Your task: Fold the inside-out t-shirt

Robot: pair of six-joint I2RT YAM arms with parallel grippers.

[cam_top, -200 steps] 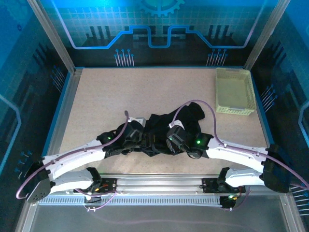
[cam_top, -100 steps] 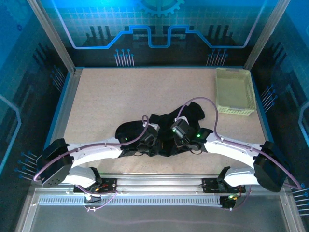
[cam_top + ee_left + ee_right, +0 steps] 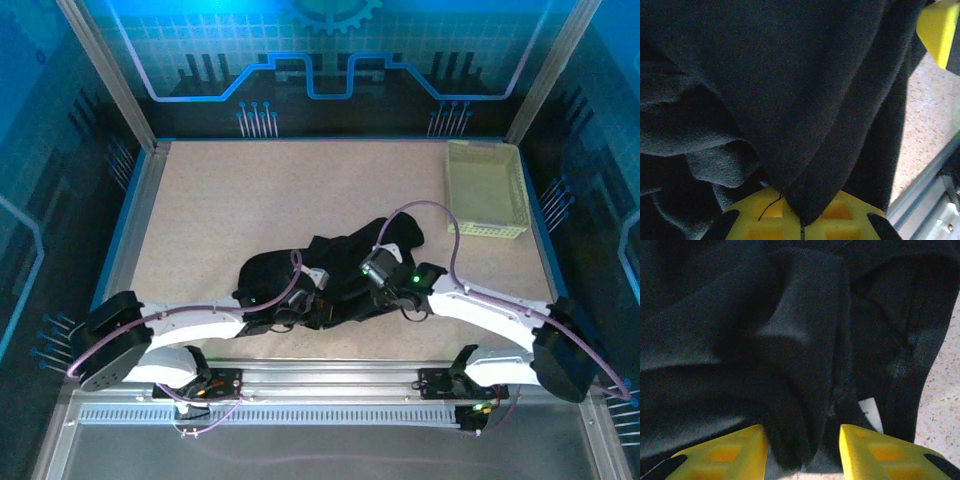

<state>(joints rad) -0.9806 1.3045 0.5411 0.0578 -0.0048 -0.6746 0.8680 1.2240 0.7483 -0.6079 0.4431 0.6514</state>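
The inside-out t-shirt [image 3: 330, 262] lies as a crumpled black heap near the front middle of the table. My left gripper [image 3: 320, 300] sits on its near edge. In the left wrist view the yellow jaws of my left gripper [image 3: 802, 212] are shut, pinching a fold of the black t-shirt [image 3: 790, 100]. My right gripper [image 3: 387, 285] rests on the heap just to the right. In the right wrist view my right gripper [image 3: 802, 435] is open, its yellow fingers [image 3: 725, 452] apart around a raised fold of the t-shirt [image 3: 800, 355]. A white label [image 3: 870, 412] shows on the cloth.
A pale yellow-green basket [image 3: 487, 188] stands at the back right of the table. Bare speckled tabletop [image 3: 260, 190] stretches behind and left of the shirt. The metal front rail [image 3: 330, 378] runs along the table's front edge. A yellow finger of the other gripper [image 3: 940, 30] is close by.
My left gripper slid right across the shirt and shut on a fold. My right gripper stayed on the heap and now stands open. The cloth's left part is uncovered.
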